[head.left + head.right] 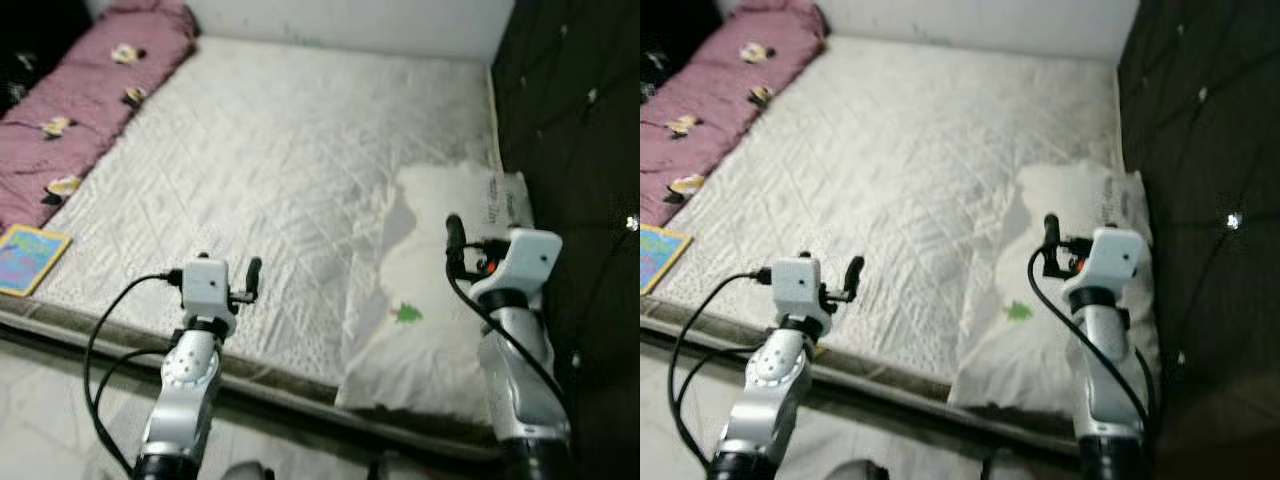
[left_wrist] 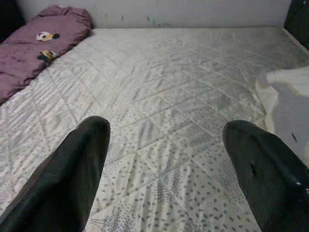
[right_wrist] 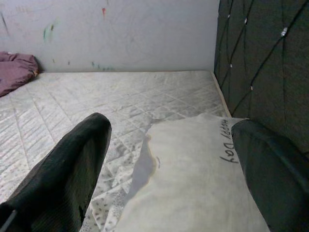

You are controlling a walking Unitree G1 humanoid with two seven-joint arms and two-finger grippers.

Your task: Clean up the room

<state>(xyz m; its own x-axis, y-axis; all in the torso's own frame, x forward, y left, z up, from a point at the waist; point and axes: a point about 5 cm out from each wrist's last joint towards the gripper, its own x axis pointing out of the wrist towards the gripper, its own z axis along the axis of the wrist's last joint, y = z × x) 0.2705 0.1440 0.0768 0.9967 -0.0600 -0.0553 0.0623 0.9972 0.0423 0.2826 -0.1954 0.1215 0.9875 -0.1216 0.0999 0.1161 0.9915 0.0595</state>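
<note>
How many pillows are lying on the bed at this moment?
1. The white pillow lies at the mattress's near right corner, beside the dark headboard, under the right gripper. More may be hidden under the rolled purple blanket.

I'm looking into a home bedroom. A bare white quilted mattress (image 1: 270,170) sits low by the pale floor, with a white pillow (image 1: 430,300) at one end, a rolled mauve patterned blanket (image 1: 90,90) along the far side, and a dark button-tufted padded headboard (image 1: 570,120) beside a scuffed white wall (image 3: 120,34).
</note>
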